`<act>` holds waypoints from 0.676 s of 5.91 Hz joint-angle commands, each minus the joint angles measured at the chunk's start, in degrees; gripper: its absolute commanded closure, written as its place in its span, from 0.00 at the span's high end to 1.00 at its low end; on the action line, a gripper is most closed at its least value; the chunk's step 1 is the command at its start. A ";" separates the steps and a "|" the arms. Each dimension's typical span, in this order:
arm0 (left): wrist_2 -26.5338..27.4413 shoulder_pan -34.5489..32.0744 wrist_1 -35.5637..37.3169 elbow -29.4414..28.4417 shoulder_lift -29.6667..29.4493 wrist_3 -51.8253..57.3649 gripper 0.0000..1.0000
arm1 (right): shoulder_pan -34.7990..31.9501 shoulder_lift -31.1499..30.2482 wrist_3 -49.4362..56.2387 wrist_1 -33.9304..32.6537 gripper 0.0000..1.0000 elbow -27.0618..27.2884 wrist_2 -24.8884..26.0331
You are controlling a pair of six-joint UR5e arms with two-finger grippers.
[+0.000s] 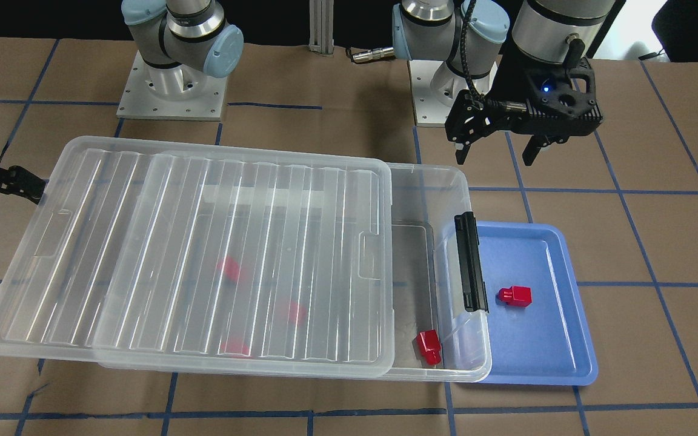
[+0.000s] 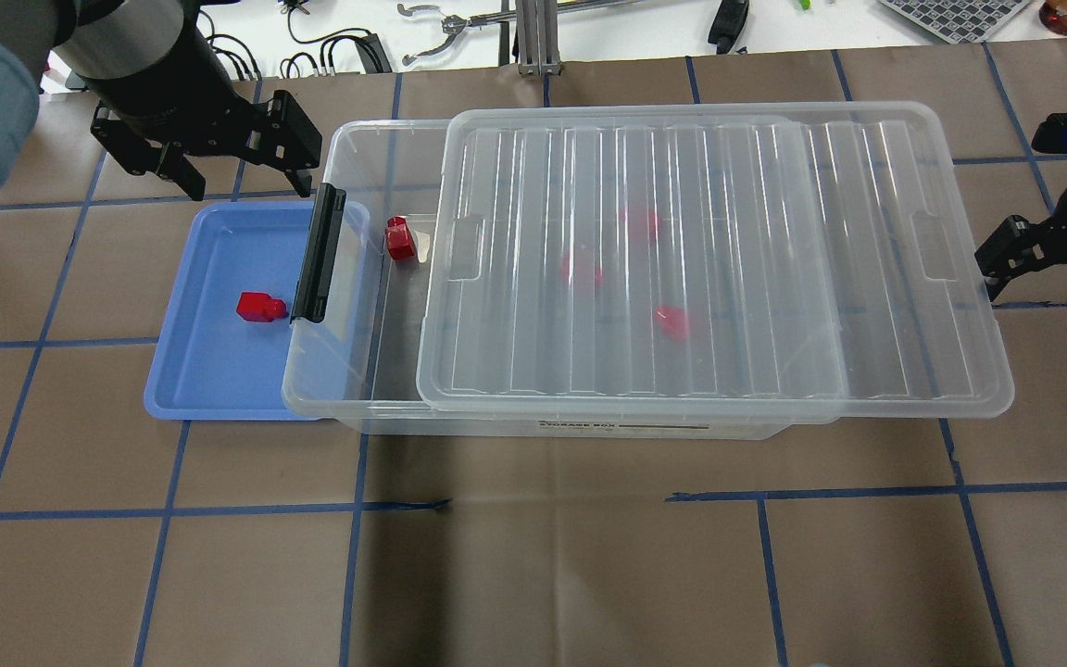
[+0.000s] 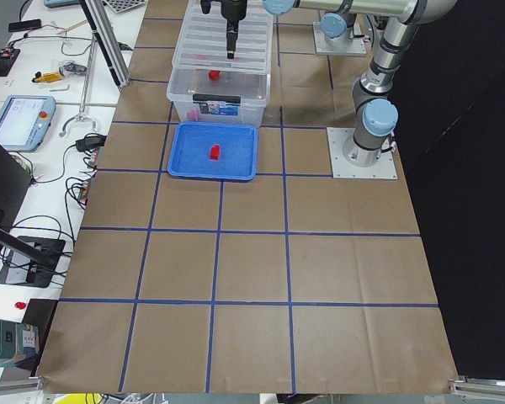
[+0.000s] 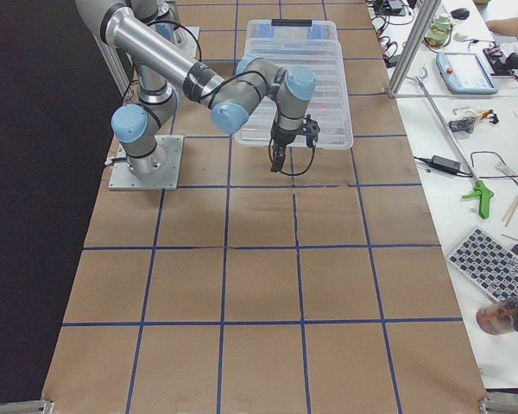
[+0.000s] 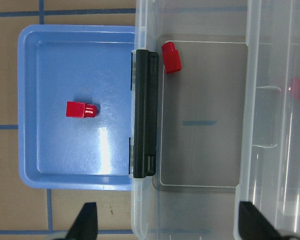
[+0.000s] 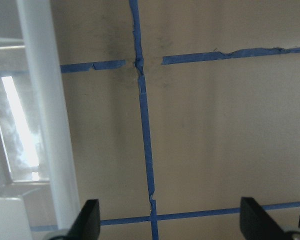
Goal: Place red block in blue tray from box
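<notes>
One red block (image 2: pixel 260 307) lies in the blue tray (image 2: pixel 209 380), also in the front view (image 1: pixel 515 296) and the left wrist view (image 5: pixel 81 109). Another red block (image 2: pixel 399 239) lies in the uncovered end of the clear box (image 2: pixel 357 148), near its black latch (image 2: pixel 319 252). Three more red blocks show blurred under the ribbed lid (image 2: pixel 728 259). My left gripper (image 2: pixel 246 190) is open and empty, raised beside the far edge of the tray and box end. My right gripper (image 2: pixel 1043 287) is open and empty, just off the lid's other end.
The lid is slid toward my right and overhangs the box. The tray's edge is tucked under the latch end of the box. Brown paper with blue tape lines covers the table (image 2: pixel 533 556). Tools and cables lie beyond the far edge.
</notes>
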State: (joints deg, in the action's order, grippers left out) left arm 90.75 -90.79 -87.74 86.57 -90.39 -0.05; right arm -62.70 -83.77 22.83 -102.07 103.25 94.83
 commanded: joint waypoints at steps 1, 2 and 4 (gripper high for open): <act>0.04 0.00 0.02 0.00 0.04 0.23 0.99 | -1.72 -0.43 -1.46 0.03 1.00 0.81 -0.78; 0.04 0.00 0.11 0.09 0.04 -0.03 0.99 | -1.72 -0.43 -2.08 0.47 1.00 0.90 -2.52; -0.04 0.00 0.03 0.09 -0.05 -0.04 0.99 | -3.38 -0.43 -2.96 0.47 1.00 0.91 -2.63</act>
State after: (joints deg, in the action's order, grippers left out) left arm 90.72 -90.79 -87.66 86.65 -90.41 -0.07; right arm -65.24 -84.19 20.35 -101.63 104.13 92.33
